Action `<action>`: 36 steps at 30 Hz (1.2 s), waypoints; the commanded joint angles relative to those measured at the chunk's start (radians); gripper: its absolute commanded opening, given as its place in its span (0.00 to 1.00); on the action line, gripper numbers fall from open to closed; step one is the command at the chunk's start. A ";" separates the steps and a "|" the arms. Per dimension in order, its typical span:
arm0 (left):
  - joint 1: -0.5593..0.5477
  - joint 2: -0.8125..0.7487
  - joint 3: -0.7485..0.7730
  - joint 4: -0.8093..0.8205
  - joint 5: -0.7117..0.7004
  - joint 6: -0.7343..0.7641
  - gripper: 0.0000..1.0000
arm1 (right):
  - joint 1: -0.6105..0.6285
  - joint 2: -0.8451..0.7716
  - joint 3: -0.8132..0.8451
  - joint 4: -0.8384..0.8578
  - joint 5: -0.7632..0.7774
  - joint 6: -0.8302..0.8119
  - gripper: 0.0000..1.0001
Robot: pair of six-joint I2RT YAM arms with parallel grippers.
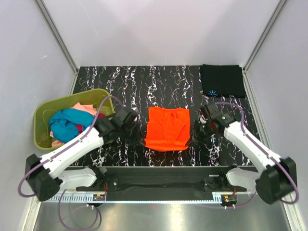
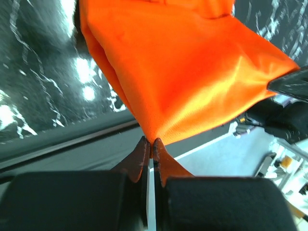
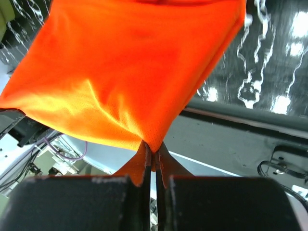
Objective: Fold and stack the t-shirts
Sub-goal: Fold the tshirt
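Pinching one lower corner each, the left gripper (image 2: 150, 147) and the right gripper (image 3: 153, 149) are clamped on the orange t-shirt (image 1: 167, 129), spread mid-frame in the top view on the table (image 1: 120, 82). To fold it cleanly, I judge both arms should carry that lower edge toward the top of the frame at one pace and height, cloth taut, before it joins the folded black t-shirt (image 1: 222, 79) at upper right. More t-shirts (image 1: 65, 126) wait in the basket (image 1: 39, 132) at left.
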 commanded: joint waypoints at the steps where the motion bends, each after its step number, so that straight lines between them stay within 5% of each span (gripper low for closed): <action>1: 0.078 0.075 0.111 -0.042 -0.025 0.092 0.00 | -0.032 0.095 0.124 -0.021 0.032 -0.083 0.00; 13: 0.264 0.492 0.537 -0.080 0.100 0.300 0.01 | -0.215 0.438 0.397 -0.018 -0.071 -0.221 0.00; 18: 0.327 0.735 0.750 -0.076 0.074 0.353 0.04 | -0.259 0.697 0.591 0.033 -0.090 -0.264 0.11; 19: 0.350 0.781 0.795 -0.091 0.071 0.361 0.09 | -0.265 0.742 0.631 0.039 -0.073 -0.270 0.27; 22: 0.401 0.990 1.011 -0.159 0.048 0.393 0.34 | -0.302 0.906 0.786 0.086 -0.076 -0.298 0.55; 24: 0.430 1.075 1.137 -0.203 0.010 0.410 0.42 | -0.318 1.029 0.979 0.001 -0.105 -0.325 0.60; 26: 0.442 1.057 1.149 -0.163 -0.016 0.409 0.66 | -0.319 1.063 1.075 -0.074 -0.050 -0.345 0.62; 29: 0.447 1.030 1.232 -0.167 -0.019 0.428 0.69 | -0.319 1.043 1.158 -0.122 0.021 -0.371 0.65; 33: 0.436 0.903 1.061 -0.058 0.075 0.432 0.57 | -0.292 0.953 1.056 -0.113 0.006 -0.370 0.62; 36: 0.427 0.768 0.779 0.091 0.188 0.409 0.55 | -0.258 0.851 0.914 -0.038 -0.004 -0.371 0.64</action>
